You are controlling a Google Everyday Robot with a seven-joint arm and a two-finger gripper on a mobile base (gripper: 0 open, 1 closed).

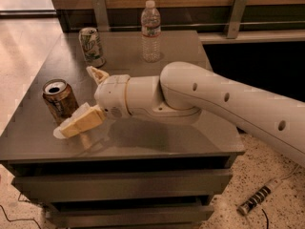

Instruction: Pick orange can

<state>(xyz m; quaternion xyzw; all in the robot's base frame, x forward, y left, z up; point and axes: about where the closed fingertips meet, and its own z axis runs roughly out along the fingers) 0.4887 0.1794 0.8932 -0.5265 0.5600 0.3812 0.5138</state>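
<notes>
Claw (76,100) spread beside orange can (59,100), coppery, upright, silver top

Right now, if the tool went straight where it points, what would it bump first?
Probably the orange can. The open tool points left at it, close by, and nothing shows between them, though depth is unclear.
</notes>
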